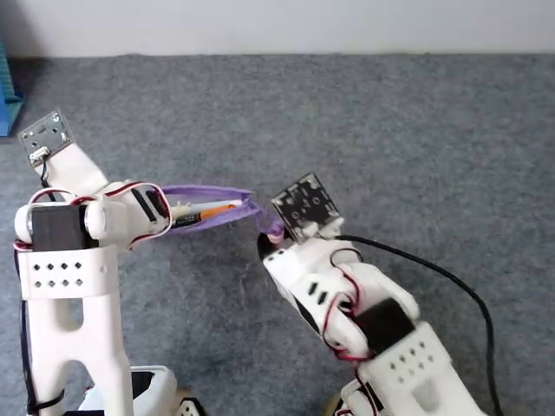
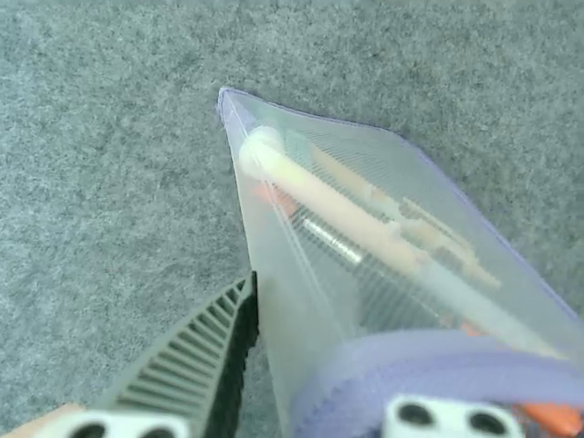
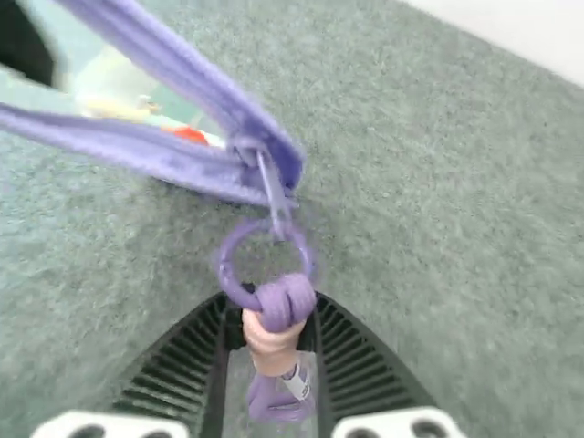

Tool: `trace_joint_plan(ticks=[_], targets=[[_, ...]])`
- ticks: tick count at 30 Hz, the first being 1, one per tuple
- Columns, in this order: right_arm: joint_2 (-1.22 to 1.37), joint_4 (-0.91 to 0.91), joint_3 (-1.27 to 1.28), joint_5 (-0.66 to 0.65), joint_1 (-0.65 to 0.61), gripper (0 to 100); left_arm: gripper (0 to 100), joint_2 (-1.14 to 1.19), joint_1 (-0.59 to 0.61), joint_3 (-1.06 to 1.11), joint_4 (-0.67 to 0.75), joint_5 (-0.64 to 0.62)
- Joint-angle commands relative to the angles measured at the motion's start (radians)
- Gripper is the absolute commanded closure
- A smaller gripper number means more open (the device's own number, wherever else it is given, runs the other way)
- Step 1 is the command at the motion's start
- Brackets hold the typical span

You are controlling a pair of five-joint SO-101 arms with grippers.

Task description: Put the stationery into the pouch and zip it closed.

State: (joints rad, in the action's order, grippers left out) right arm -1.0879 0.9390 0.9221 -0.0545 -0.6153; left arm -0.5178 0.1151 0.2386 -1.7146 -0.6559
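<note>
A clear pouch [image 2: 383, 237] with a purple zip rim [image 1: 208, 192] is held up above the grey carpet between the two arms. Pens [image 2: 356, 224] lie inside it, and an orange one [image 1: 212, 209] shows through the open mouth. My left gripper [image 1: 167, 215] is partly open at the pouch's near end, with one ribbed finger [image 2: 214, 351] beside the clear wall. The zip slider [image 3: 265, 169] sits at the pouch's other end. From it hangs a purple ring [image 3: 265, 265] with a knotted cord [image 3: 278, 306]. My right gripper [image 3: 274, 328] is shut on that cord.
Grey carpet [image 1: 416, 130] covers the whole table. A black cable [image 1: 451, 277] runs along the right arm. A blue object [image 1: 9, 95] stands at the far left edge, and a white wall [image 1: 277, 26] runs along the back.
</note>
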Motion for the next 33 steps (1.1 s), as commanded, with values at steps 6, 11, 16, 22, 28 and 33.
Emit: trace_joint_plan(ticks=[6,11,16,22,28,33], targets=[[-0.073,0.302,-0.252,-0.003,-0.048,99.1,58,0.029,-0.144,0.004,0.218,0.041],[-0.073,0.343,-0.267,0.055,-0.108,99.1,58,0.078,-0.344,0.002,0.293,0.051],[-0.081,0.395,-0.267,0.115,-0.104,99.1,58,0.245,-0.439,-0.087,0.259,0.051],[-0.082,0.409,-0.267,0.115,-0.021,99.1,58,0.316,-0.506,-0.357,0.144,0.051],[-0.082,0.406,-0.267,0.115,0.010,99.1,58,0.324,-0.512,-0.493,0.051,0.051],[-0.077,0.369,-0.267,0.114,0.012,99.1,58,0.315,-0.505,-0.498,0.034,0.051]])
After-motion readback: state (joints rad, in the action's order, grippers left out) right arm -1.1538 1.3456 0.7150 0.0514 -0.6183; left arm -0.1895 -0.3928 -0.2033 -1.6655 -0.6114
